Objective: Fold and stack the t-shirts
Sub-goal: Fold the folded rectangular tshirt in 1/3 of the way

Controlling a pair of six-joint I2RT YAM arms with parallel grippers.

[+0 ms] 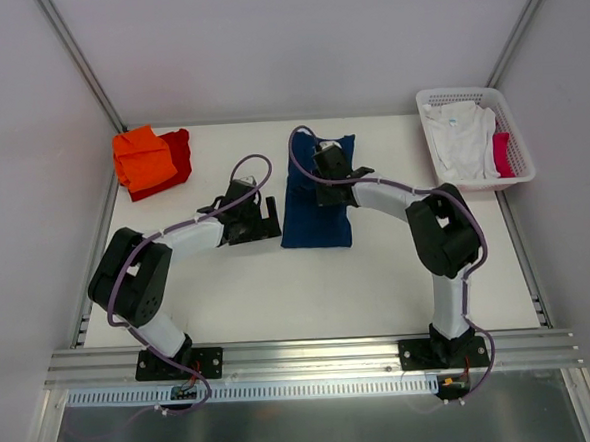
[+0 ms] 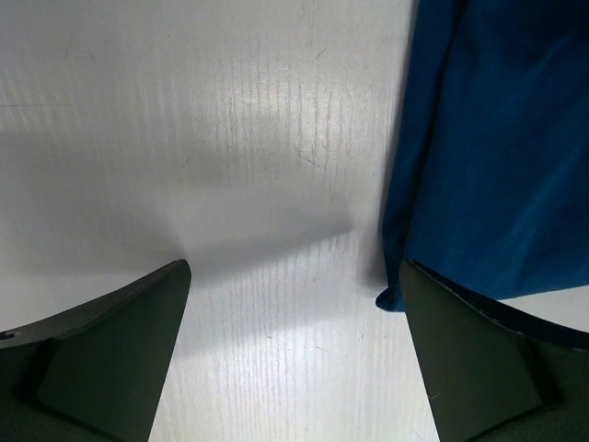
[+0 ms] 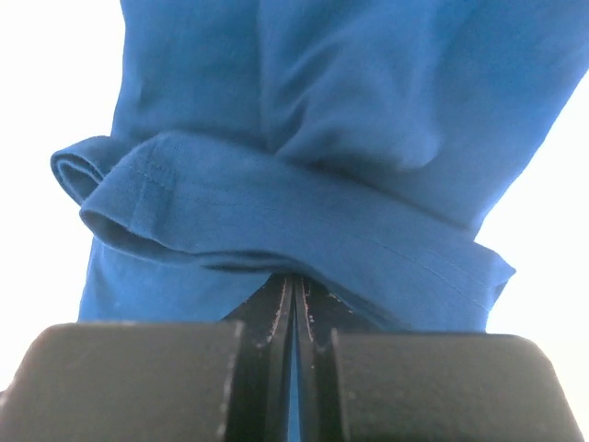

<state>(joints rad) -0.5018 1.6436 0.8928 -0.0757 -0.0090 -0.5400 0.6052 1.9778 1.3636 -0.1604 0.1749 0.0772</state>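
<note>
Top view: pinching the middle of the navy t-shirt point(image 1: 315, 220) with the right gripper point(image 1: 329, 169), long axis running far to near; hovering the left gripper point(image 1: 258, 221) just beside its left edge.

Left wrist: standing with jaws wide apart, cloth lying just off the right-hand jaw.

Right wrist: clamping jaws together on the rolled hem.

Finding no readable writing.
</note>
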